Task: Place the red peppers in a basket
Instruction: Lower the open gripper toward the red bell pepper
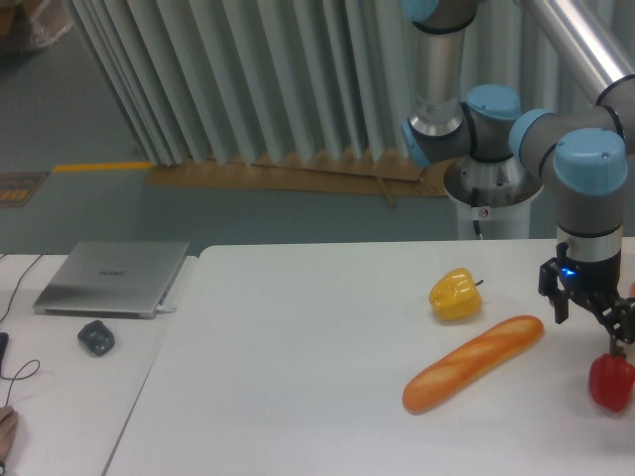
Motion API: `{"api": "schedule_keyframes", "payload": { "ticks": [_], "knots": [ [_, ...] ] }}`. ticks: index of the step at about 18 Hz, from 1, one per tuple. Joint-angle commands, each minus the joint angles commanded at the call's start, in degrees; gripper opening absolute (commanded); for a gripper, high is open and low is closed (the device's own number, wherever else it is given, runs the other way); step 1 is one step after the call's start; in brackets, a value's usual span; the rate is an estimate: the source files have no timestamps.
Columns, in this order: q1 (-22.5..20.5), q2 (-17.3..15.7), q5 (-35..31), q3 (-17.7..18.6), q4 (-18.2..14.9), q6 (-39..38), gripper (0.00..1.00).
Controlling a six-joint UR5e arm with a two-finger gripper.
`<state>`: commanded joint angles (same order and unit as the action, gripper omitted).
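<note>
On white table [298, 397], red pepper [610, 382] sits just below the released end effector [591, 331].

The glossy red bell pepper [611, 382] sits on the white table at the far right edge of view, partly cut off by the frame, its top end hidden behind a dark gripper finger

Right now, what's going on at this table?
The gripper, open and holding nothing, hangs just above the red pepper near the right edge of the white table. The pepper sits on the table, not grasped. A baguette and a yellow pepper lie to its left. No basket shows in this view.
</note>
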<state>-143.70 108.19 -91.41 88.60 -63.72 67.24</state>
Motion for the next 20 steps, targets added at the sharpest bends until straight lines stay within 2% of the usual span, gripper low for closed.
{"api": "schedule_keyframes", "payload": {
  "ticks": [3, 6, 9, 17, 20],
  "knots": [
    [-0.53, 1.58, 0.09, 0.00, 0.00, -0.70, 1.00],
    [-1.93, 2.63, 1.66, 0.00, 0.00, -6.66, 1.00],
    [-2.55, 3.43, 1.32, 0.09, -0.26, -7.82, 1.00],
    [-3.43, 2.20, 2.37, 0.44, -0.18, -10.63, 1.00],
    [-3.34, 2.72, 2.20, 0.44, -0.18, -10.90, 1.00]
  ]
}}
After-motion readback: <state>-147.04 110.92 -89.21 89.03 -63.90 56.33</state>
